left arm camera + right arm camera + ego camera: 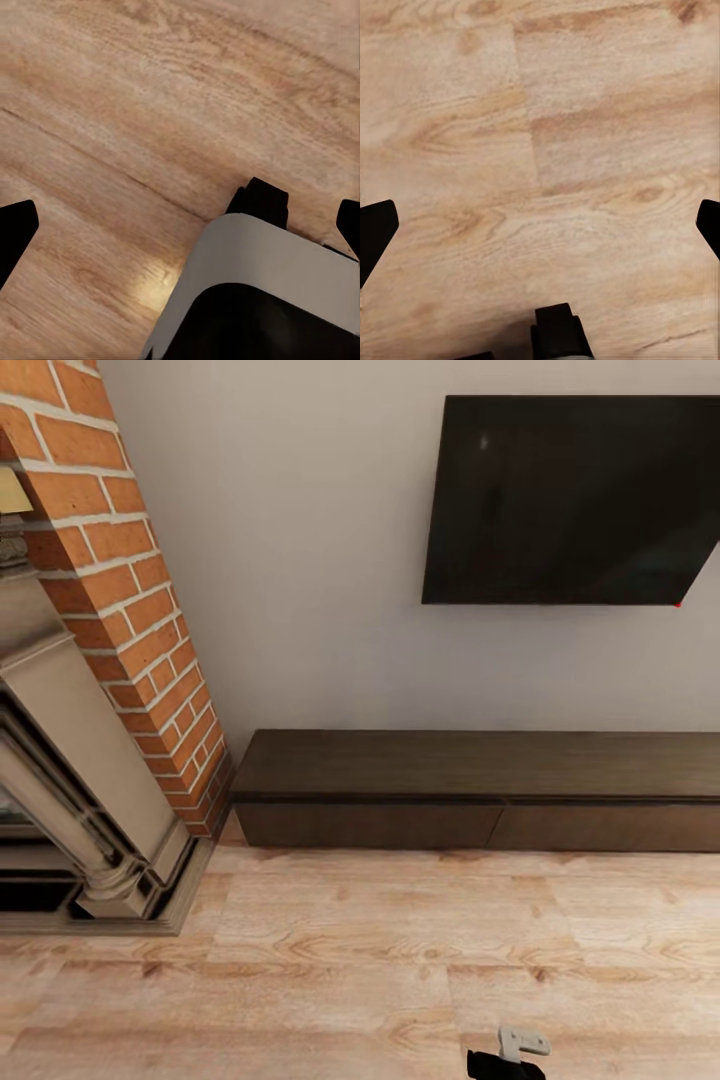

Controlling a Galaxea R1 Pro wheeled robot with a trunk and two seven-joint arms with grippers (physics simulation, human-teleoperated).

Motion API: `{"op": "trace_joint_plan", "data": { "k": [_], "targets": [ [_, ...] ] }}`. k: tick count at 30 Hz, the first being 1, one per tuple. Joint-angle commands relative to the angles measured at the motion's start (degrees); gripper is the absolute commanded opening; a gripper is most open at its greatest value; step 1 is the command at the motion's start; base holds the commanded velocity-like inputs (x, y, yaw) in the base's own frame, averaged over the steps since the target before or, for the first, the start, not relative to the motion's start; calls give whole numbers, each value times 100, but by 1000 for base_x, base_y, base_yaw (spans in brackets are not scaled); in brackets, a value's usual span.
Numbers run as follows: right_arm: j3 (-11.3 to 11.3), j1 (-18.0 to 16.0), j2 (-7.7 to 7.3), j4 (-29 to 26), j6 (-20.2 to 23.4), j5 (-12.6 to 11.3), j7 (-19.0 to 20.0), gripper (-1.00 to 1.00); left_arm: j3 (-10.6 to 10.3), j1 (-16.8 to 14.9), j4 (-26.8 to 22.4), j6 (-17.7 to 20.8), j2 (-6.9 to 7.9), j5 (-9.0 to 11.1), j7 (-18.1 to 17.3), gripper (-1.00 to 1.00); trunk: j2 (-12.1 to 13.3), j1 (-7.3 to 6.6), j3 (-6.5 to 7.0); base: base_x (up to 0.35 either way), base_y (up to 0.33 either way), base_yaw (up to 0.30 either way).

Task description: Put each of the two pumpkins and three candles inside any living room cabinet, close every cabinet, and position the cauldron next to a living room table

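Cabinet [480, 790] fronts are being kept shut below the television [570, 500]; both grippers' fingers [15, 232] [375, 232] are being held apart, empty.

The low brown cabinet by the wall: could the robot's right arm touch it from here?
Probably not yet. The cabinet stands against the wall across a stretch of bare wood floor, and the right wrist view has only floor between its fingers. Nothing blocks the way.

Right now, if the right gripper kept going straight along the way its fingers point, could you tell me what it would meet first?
Most likely the wood-plank floor: the right gripper is open, nothing between its fingertips, with bare planks ahead. How far off the floor lies is unclear.
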Motion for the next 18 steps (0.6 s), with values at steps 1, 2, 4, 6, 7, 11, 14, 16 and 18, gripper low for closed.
{"op": "trace_joint_plan", "data": {
  "k": [1,2,4,6,7,11,14,16,18],
  "targets": [
    [51,-1,8,23,-39,-45,-4,100,-49,44,-12,7,3,47,30,100,39,-23,14,0,0,0],
    [52,0,11,22,-39,-45,-4,100,-49,57,-9,7,3,46,30,100,79,-45,32,0,0,0],
    [53,4,19,22,-36,-45,-5,100,-49,95,-8,5,3,46,30,100,160,-89,68,0,0,0],
    [53,9,20,22,-34,-50,-5,100,-49,118,-5,5,3,45,30,100,240,-133,104,0,0,0],
    [51,10,19,22,-35,-51,-5,100,-49,124,-4,5,3,47,30,100,280,-155,122,0,0,0],
    [47,13,16,22,-36,-53,-5,100,-49,227,5,5,3,48,30,100,440,-243,194,0,0,0],
    [49,14,20,22,-35,-54,-5,100,-49,298,8,-2,3,46,30,100,561,-308,248,0,0,0],
    [49,15,22,22,-35,-54,-5,100,-49,321,8,-41,-1,46,30,100,641,-352,284,0,0,0],
    [47,15,17,22,-36,-54,-5,100,-49,334,9,-75,-24,45,30,100,721,-396,319,0,0,0]
  ]
}}
